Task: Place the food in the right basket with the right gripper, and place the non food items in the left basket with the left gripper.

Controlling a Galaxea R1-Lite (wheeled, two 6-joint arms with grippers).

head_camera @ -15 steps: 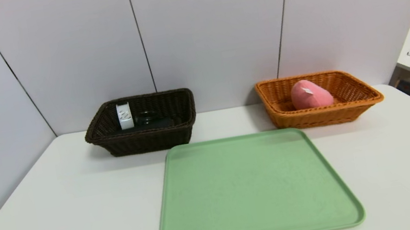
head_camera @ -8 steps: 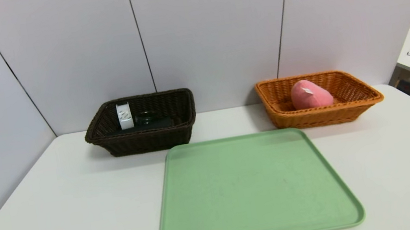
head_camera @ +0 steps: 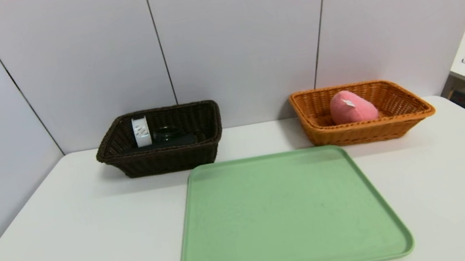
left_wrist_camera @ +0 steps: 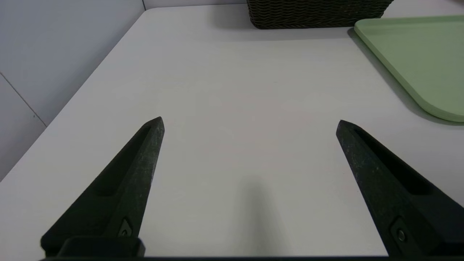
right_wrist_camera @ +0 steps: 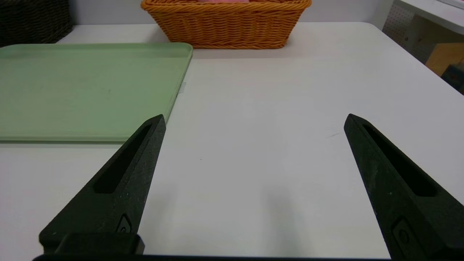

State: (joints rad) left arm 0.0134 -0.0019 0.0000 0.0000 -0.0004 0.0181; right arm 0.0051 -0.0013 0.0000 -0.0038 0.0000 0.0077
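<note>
1. The peach (head_camera: 351,107) lies in the orange basket (head_camera: 402,115), behind the tray (head_camera: 290,214) and off its right far corner; the basket wall hides the peach's underside.
2. The dark basket (head_camera: 162,158) sits behind the tray's left far corner. Inside, the white spool (head_camera: 141,131) stands on edge; the cup (head_camera: 166,134) and black case (head_camera: 178,141) beside it are hard to make out against the dark weave.
3. The right gripper (right_wrist_camera: 255,121) hangs over the bare table (head_camera: 66,231) right of the tray, fingers spread wide, holding nothing.
4. The left gripper (left_wrist_camera: 250,121) hangs left of the tray, likewise spread and empty.
5. Neither arm shows in the head view.
</note>
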